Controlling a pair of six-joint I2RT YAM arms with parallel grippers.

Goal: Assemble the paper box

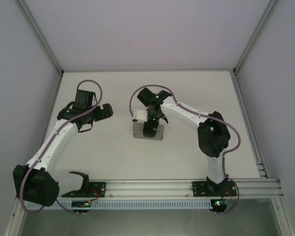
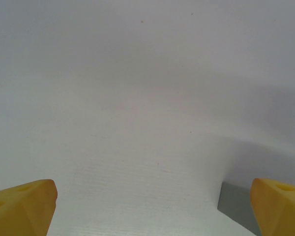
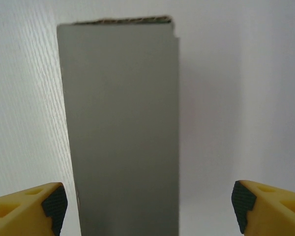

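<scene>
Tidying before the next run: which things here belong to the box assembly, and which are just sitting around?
Job:
box
right gripper, open, at the box
left gripper, open, over the table

Just there:
rail at the near edge
black bracket on the rail

White arms (image 1: 51, 145) with black joints (image 1: 214, 135) carry purple cables (image 1: 91, 84). The left tool (image 2: 152, 201) and right tool (image 3: 150, 201) have yellow fingers (image 2: 24, 204).
</scene>
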